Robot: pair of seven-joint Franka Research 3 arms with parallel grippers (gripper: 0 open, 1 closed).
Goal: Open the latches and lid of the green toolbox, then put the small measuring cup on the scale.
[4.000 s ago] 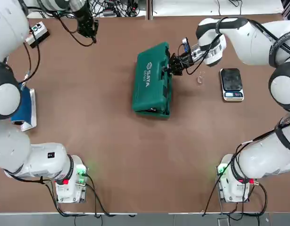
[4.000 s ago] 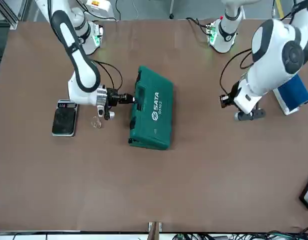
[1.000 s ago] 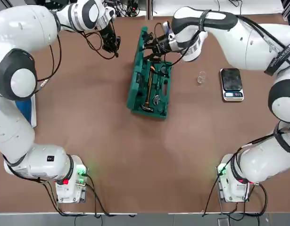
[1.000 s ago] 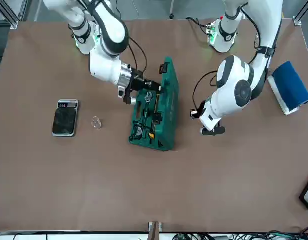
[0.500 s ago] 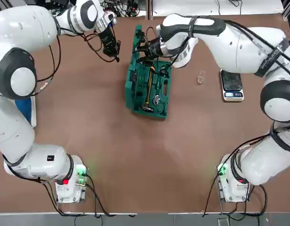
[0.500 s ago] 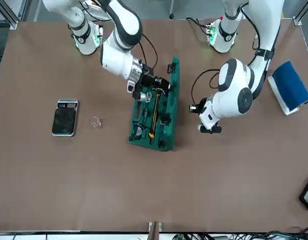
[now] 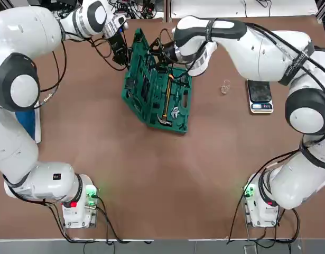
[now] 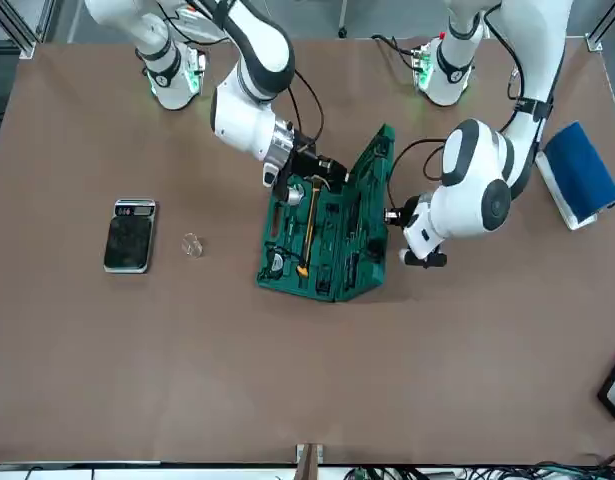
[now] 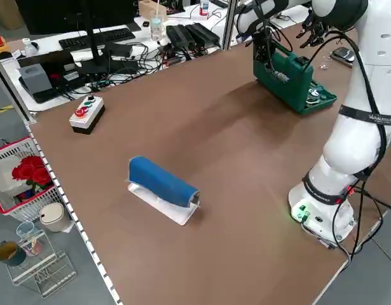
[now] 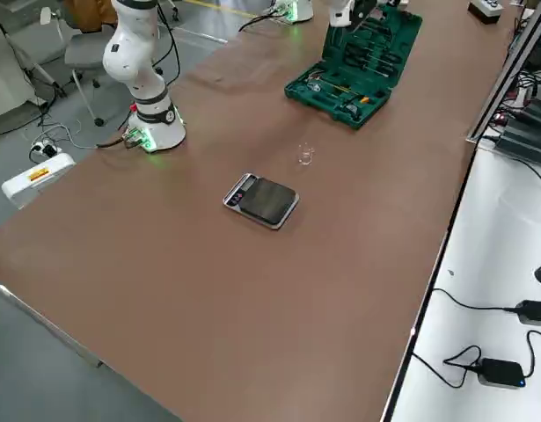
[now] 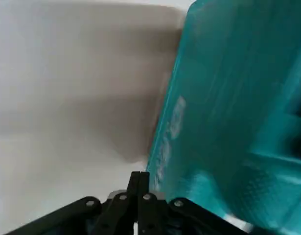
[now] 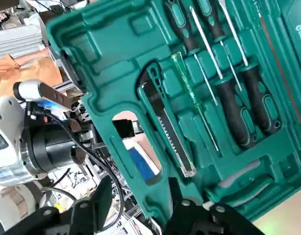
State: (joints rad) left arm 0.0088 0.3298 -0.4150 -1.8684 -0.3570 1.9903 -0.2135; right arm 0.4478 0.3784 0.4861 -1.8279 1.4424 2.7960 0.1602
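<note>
Two arms are gathered at the far end of the toolbox (image 7: 162, 98), which lies opened near the middle of the bench (image 7: 151, 180). Its lid (image 7: 139, 79) is seen tilted back past upright on the robot's left of the tray half, with screwdrivers and pliers showing in its slots; a yellow-handled hammer (image 7: 166, 103) lies in the tray. The right gripper (image 7: 161, 53) is placed at the lid's far edge by the handle cut-out; its fingers straddle that rim in the right wrist view, but the rim is released, not pinched. The left gripper (image 7: 121, 54) is set just outside the lid's outer face, fingers clenched together on nothing, their tips near the lid's back.

To the robot's right of the toolbox, the cup (image 7: 225, 86) stands alone on bare bench, well apart from the tray's edge. The scale (image 7: 259, 94) lies just beyond the cup, farther from the toolbox, its plate unoccupied. Open bench is left between toolbox and cup, and a wide bare stretch runs from the toolbox's near edge toward the arm bases. Far on the robot's left of the toolbox, near the bench edge, a blue roll (image 9: 162, 182) rests on a white sheet, with a grey button box (image 9: 87, 113) beyond it.
</note>
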